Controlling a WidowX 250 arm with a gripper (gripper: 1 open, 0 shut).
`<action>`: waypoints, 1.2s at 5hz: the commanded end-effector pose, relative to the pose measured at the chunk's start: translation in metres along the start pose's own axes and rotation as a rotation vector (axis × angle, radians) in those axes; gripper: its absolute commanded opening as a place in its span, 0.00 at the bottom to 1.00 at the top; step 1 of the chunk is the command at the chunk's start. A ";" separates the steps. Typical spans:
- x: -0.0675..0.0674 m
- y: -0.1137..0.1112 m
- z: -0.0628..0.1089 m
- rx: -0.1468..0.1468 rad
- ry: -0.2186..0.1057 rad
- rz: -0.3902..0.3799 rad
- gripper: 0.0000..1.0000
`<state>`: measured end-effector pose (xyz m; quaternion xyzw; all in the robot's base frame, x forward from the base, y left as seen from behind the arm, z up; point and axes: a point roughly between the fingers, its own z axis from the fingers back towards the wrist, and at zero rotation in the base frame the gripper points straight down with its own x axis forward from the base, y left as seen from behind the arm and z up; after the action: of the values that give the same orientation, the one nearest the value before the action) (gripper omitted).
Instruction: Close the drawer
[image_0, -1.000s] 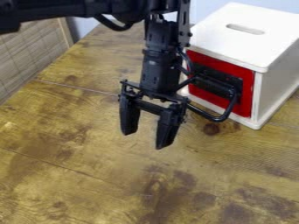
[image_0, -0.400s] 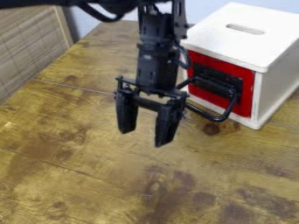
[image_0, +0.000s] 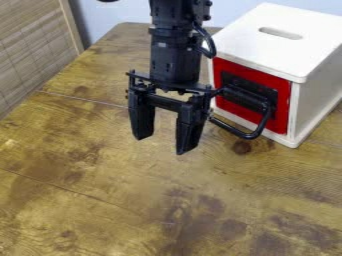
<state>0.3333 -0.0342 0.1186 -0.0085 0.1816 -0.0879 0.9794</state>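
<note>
The drawer (image_0: 247, 96) is a red front with a black panel, set in a white box (image_0: 283, 60) at the right. Its large black loop handle (image_0: 238, 128) sticks out toward the front left. My gripper (image_0: 164, 137) hangs upright from the black arm, just left of the handle and in front of the drawer. Its two black fingers (image_0: 139, 118) are spread apart with nothing between them. The arm leaves the left edge of the drawer front in view.
The wooden table (image_0: 94, 200) has worn, stained planks. A woven panel (image_0: 34, 55) stands at the far left. The white box has a slot (image_0: 279, 33) in its top.
My gripper has shifted slightly left and up, staying open. The drawer and box have not moved.
</note>
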 end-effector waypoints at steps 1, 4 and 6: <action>-0.014 0.009 0.035 0.002 -0.143 0.021 1.00; -0.021 0.007 0.045 -0.013 -0.212 0.006 1.00; -0.021 0.004 0.044 -0.021 -0.226 0.003 1.00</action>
<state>0.3317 -0.0310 0.1384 -0.0260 0.1173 -0.0878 0.9889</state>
